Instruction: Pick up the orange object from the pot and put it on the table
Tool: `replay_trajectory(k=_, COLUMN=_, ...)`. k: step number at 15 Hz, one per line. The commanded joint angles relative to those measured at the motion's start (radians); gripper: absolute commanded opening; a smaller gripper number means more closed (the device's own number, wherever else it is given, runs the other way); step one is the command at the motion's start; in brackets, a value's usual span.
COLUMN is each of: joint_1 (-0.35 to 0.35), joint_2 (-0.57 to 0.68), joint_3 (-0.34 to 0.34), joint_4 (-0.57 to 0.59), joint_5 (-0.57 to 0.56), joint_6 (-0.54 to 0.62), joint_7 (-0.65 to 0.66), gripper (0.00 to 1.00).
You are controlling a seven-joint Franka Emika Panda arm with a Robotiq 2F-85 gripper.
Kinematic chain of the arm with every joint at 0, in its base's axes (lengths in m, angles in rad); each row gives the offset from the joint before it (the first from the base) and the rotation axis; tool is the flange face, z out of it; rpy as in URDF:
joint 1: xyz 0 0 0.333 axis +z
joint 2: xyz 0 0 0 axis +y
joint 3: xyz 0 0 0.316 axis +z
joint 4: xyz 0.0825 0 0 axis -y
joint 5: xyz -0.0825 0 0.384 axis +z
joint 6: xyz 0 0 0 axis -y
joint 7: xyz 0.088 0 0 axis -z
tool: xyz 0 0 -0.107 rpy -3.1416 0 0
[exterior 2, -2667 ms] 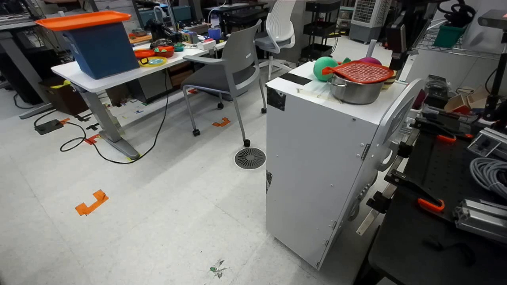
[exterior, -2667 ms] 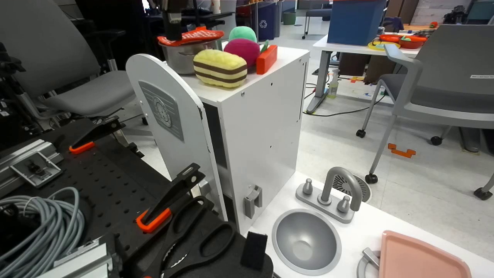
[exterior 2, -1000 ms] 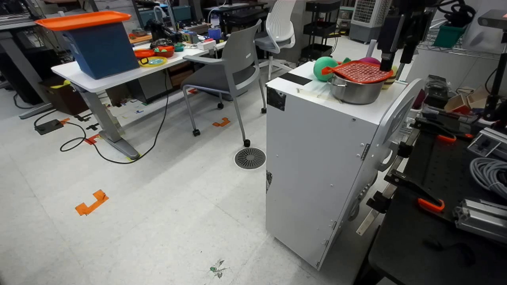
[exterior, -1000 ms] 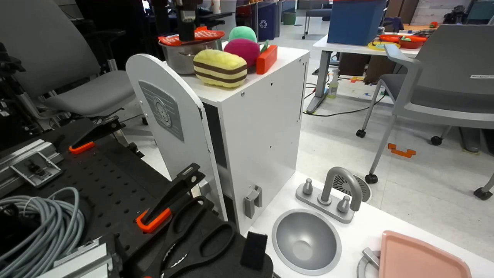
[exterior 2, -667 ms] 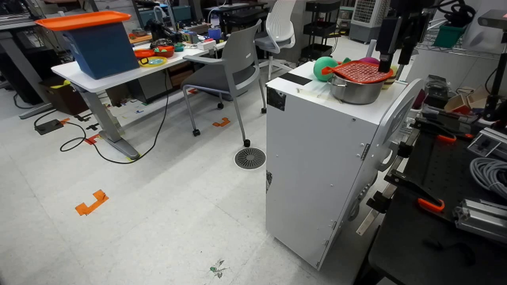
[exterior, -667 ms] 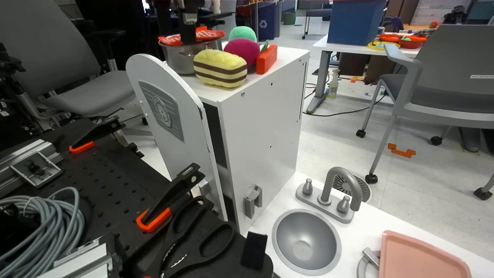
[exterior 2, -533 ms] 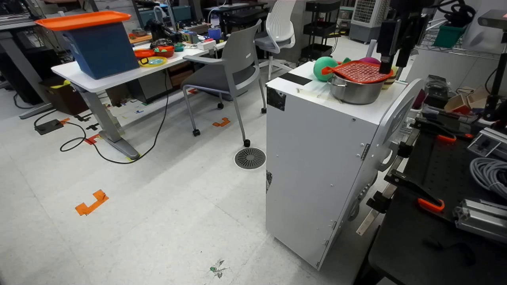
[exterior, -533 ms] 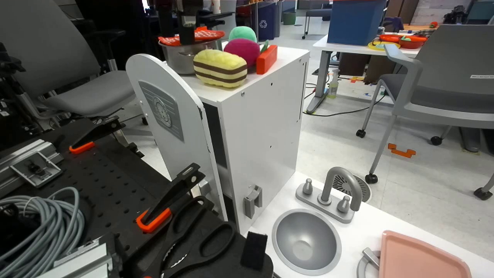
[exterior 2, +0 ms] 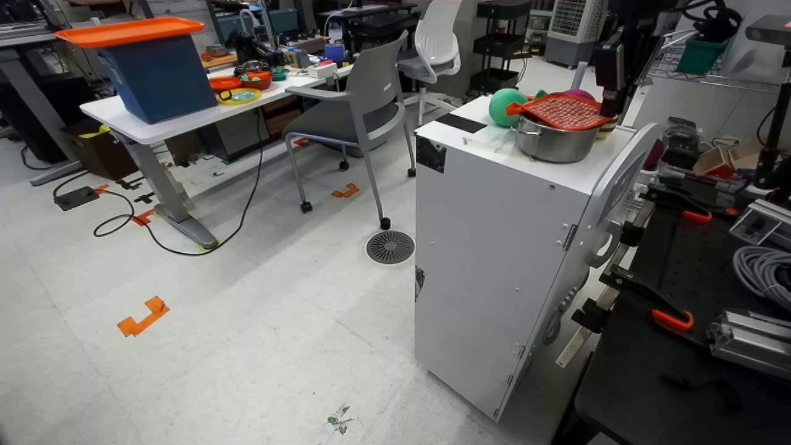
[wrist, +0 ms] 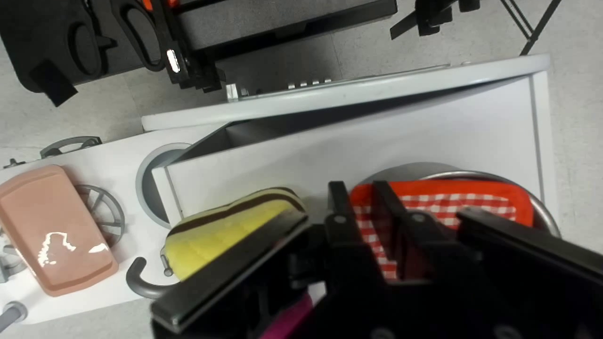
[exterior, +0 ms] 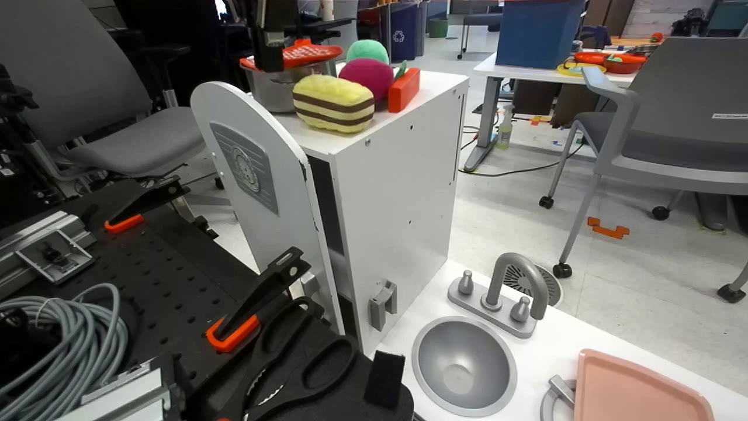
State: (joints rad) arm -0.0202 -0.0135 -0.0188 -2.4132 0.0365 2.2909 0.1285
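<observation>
Whereas the two fingers (exterior 2: 610, 106) stood apart half a second ago, they now stand close together in an exterior view, and the wrist view shows red-and-white check between them. Finding: the gripper (wrist: 359, 186) is still closing, to all appearances on the edge of the orange object (exterior 2: 565, 111). By the wrist view the hold is forming at about nine o'clock on that object; how deep the material runs between the fingers cannot be told, since dark hardware covers that part.

The orange object has shifted slightly but lies across the mouth of the pot (exterior 2: 556, 145), not lifted clear. Assessment: grasping appears nearly done; lifting and placing are outstanding. The white cabinet top (wrist: 301, 157), which extends toward twelve o'clock of the gripper in the wrist view, is judged the likeliest destination.

Risks noted: the material looks limp, so an edge pinch may slip or drag on the rim. In an exterior view the yellow-and-maroon block (exterior: 333, 105) stands at about four o'clock from the pot and the green ball (exterior: 367, 51) at about two. A straight lift before any sideways travel is advised.
</observation>
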Motion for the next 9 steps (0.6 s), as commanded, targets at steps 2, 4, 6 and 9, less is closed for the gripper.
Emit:
replay_trajectory(k=2, joint_1=-0.003, joint_2=0.005, joint_3=-0.003, joint_4=0.026, joint_5=0.008, joint_6=-0.039, joint_7=0.000, gripper=0.00)
replay_trajectory(k=4, joint_1=-0.003, joint_2=0.005, joint_3=-0.003, joint_4=0.026, joint_5=0.007, joint_6=-0.039, joint_7=0.000, gripper=0.00)
replay_trajectory(k=6, joint_1=-0.003, joint_2=0.005, joint_3=-0.003, joint_4=0.026, joint_5=0.008, joint_6=-0.040, joint_7=-0.001, gripper=0.00)
replay_trajectory(k=9, joint_1=-0.003, joint_2=-0.010, joint_3=-0.003, joint_4=0.022, joint_5=0.005, joint_6=-0.031, joint_7=0.003, gripper=0.00)
